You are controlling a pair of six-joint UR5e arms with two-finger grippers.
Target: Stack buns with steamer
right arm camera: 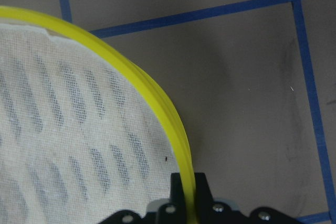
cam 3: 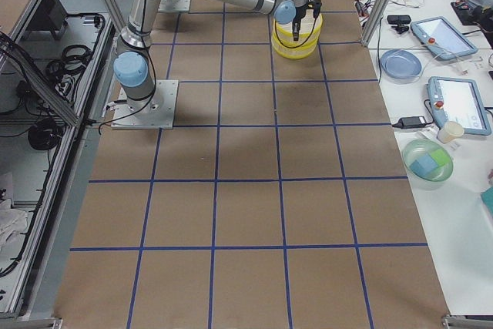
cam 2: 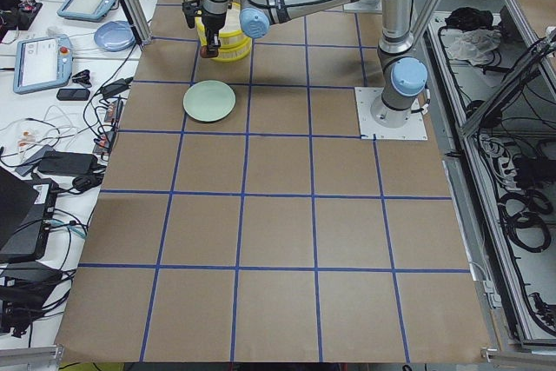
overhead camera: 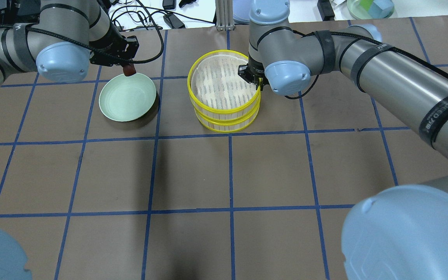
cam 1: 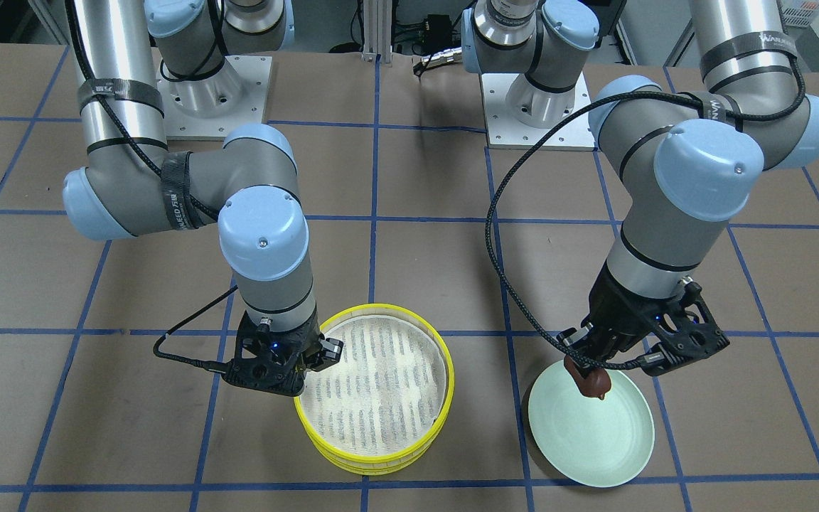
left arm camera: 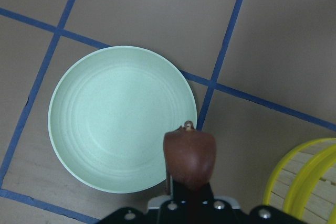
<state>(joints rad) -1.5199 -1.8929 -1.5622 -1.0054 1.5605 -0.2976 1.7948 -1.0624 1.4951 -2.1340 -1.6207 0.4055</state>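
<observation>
Left gripper (cam 1: pixel 581 367) tight on glossy red-brown oval bun (cam 1: pixel 594 385), right gripper (cam 1: pixel 312 364) tight on round yellow steamer rim (cam 1: pixel 374 308).

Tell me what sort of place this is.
Most likely a robotics lab workcell: the left arm and right arm are bolted to a table gridded with blue tape, and teach pendants lie on the side bench.
</observation>
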